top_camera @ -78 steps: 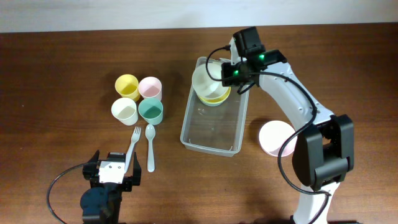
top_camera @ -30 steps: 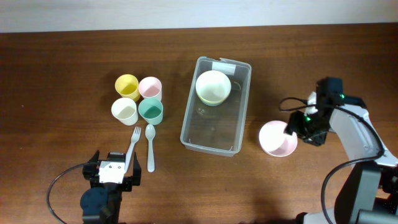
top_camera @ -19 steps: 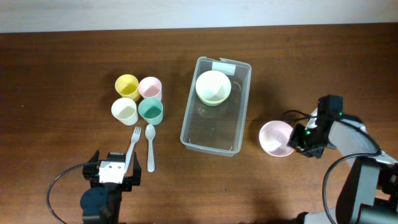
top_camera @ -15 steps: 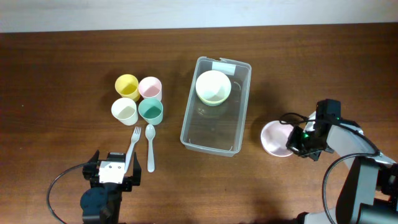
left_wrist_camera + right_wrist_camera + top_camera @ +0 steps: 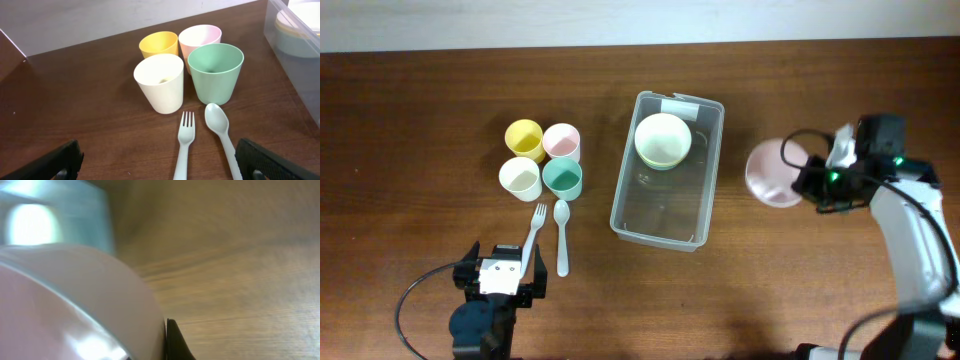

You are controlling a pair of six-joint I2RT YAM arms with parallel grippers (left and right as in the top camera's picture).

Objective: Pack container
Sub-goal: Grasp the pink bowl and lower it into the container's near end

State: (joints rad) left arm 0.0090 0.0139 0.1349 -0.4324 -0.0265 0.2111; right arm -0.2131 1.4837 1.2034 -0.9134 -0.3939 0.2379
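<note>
Overhead, my right gripper (image 5: 807, 181) pinched the pink bowl (image 5: 772, 172) near the container (image 5: 665, 205), my left gripper (image 5: 502, 275) lay spread apart.

Your right gripper (image 5: 806, 181) is clamping the pink bowl (image 5: 772, 172), right of the container (image 5: 665, 215) | your left gripper (image 5: 502, 270) is sitting spread wide, well left of it
</note>
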